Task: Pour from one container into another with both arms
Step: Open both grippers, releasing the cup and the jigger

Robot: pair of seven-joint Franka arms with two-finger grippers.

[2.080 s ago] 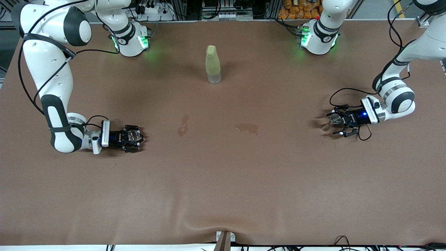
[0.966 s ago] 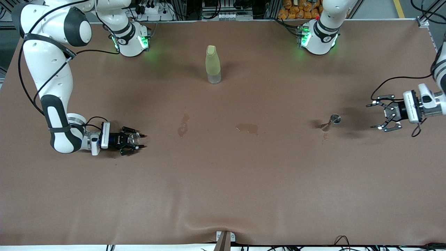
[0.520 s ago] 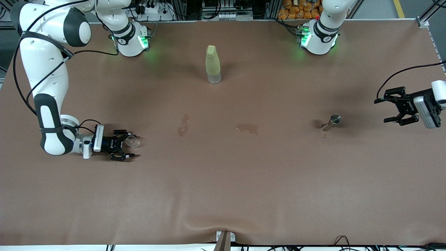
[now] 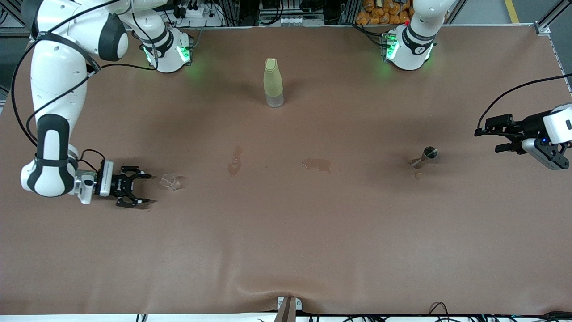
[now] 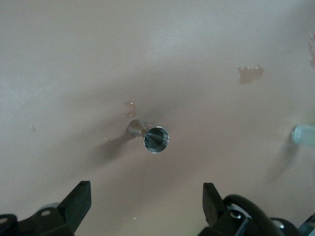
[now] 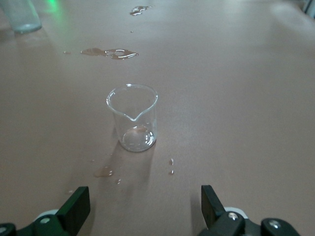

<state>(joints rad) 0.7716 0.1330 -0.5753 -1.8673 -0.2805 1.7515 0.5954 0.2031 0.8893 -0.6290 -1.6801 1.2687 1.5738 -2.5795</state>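
step: looks like the pour is done and both containers are set down, so this is the back-off. I'd pull each arm straight away, no sideways swing that could clip the glassware.
right gripper (image 4: 142, 190): jaws wide open, empty, low over the table (image 4: 286, 250) near the right arm's end, just short of the beaker.
left gripper (image 4: 485, 136): open too, holding nothing, up over the table's edge at the left arm's end, well apart from the jigger.
beaker (image 6: 132, 117): small clear glass, pour spout, thin walls, upright; probably tips easy.
jigger (image 5: 151, 137): shiny metal, hourglass shape, standing upright, round mouth up.
bottle (image 4: 273, 82): yellowish frosted, capped, toward the edge where the bases stand.
surface: matte brown sheet, a few wet puddles (image 4: 317, 164) mid-table.
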